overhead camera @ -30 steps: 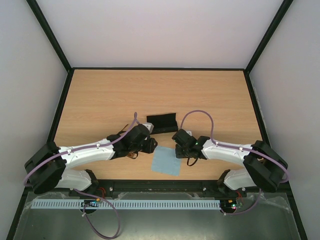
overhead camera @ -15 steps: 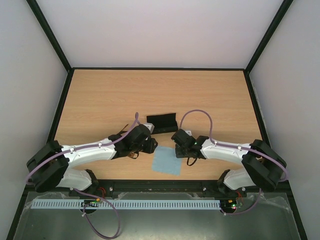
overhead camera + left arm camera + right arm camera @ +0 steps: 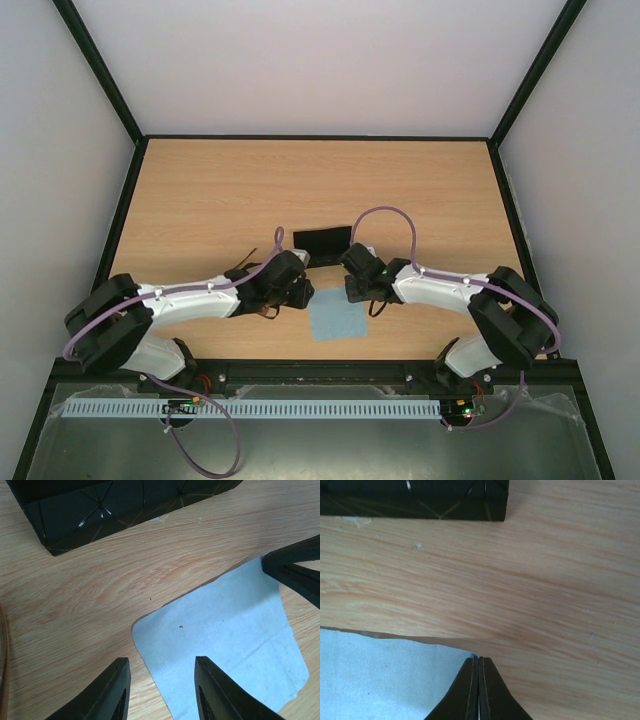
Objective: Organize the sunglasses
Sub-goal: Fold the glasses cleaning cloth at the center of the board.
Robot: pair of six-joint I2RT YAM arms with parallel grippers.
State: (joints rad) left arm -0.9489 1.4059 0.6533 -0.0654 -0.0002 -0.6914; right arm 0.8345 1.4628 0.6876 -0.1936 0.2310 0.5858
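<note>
The wooden table [image 3: 200, 190] carries both arms stretched toward its middle, where a black case [image 3: 322, 240] lies just behind a light blue cloth [image 3: 338, 318] spread flat. The left gripper [image 3: 161, 670] hangs low by the cloth's far-left corner with its fingers released and nothing between them, while the right gripper [image 3: 478, 662] has its fingers clenched together on the cloth's far-right corner. The sunglasses [image 3: 5, 675] sit under the left wrist, left of the cloth, and only a slim brown temple arm shows at the edge of that wrist's view
</note>
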